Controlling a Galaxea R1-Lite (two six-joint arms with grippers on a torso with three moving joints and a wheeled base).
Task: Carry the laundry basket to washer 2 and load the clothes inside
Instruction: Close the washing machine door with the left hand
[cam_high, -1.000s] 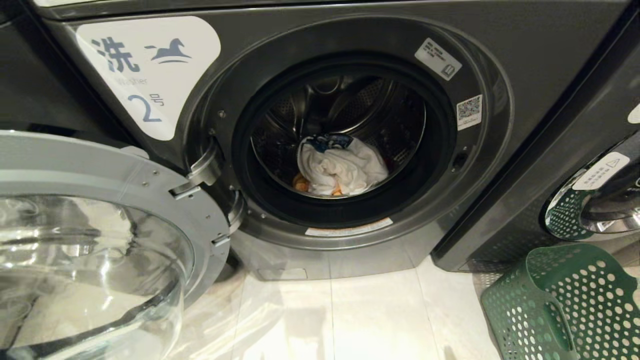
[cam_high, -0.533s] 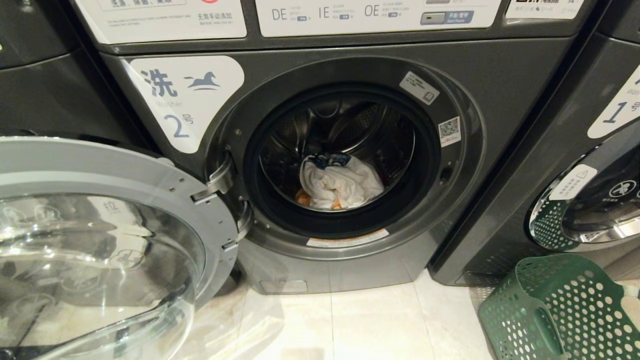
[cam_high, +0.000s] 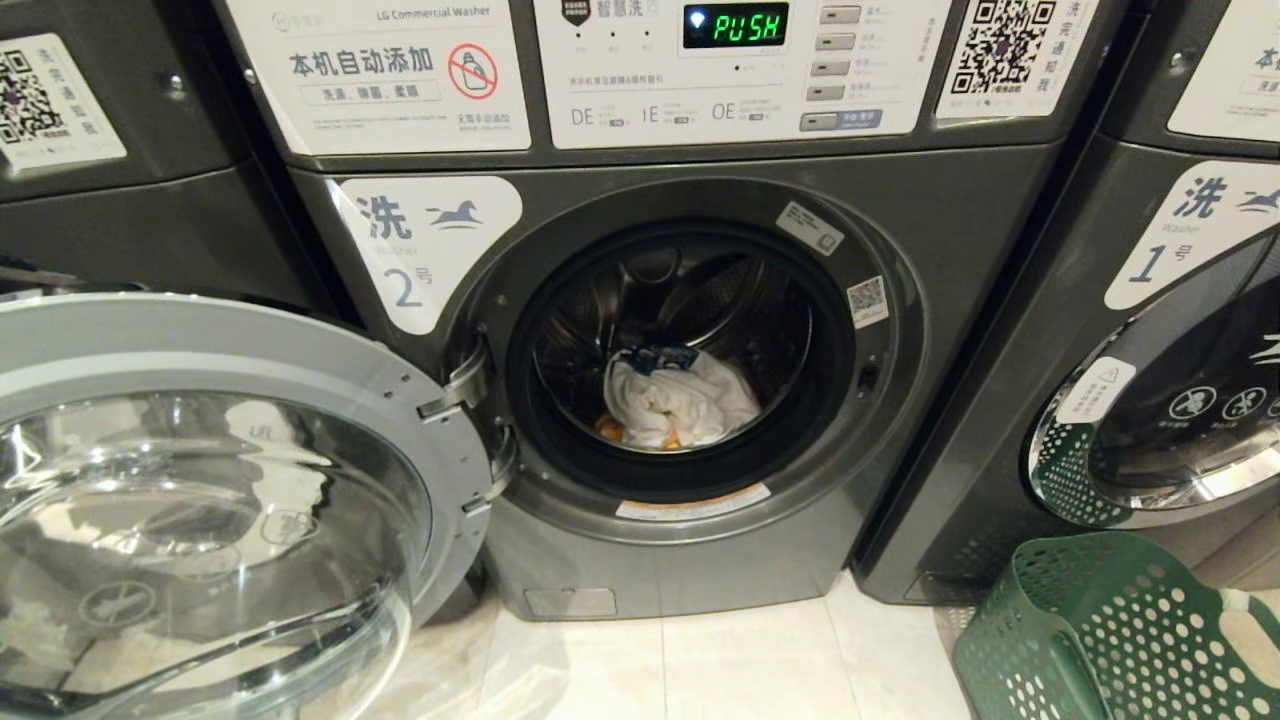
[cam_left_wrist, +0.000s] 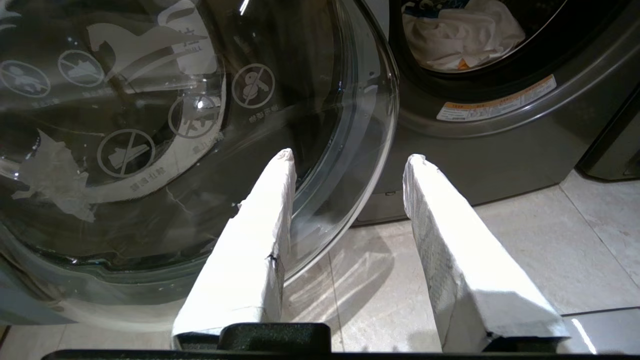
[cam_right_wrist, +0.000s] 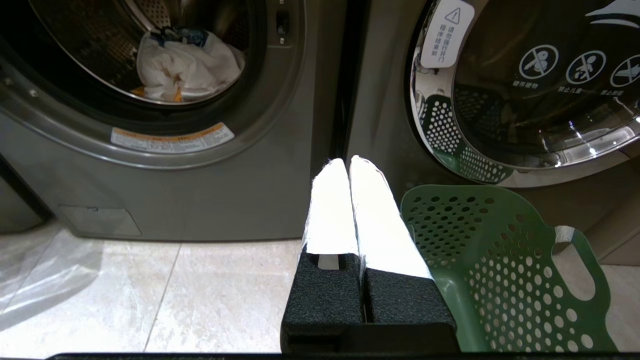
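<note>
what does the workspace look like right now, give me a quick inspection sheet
surface: pale tiled floor, shiny, with glare in front of the washers.
job's things: washer 2 has its door swung wide open; the clothes lie in the drum, white on top with orange beneath; the laundry basket stands on the floor by washer 1, no clothes visible in it.
clutter: nothing seen.
grippers: left gripper open, empty, near the open door; right gripper shut, empty, beside the basket.
cables: nothing seen.
surroundings: washer 1's door is closed; display reads PUSH.
</note>
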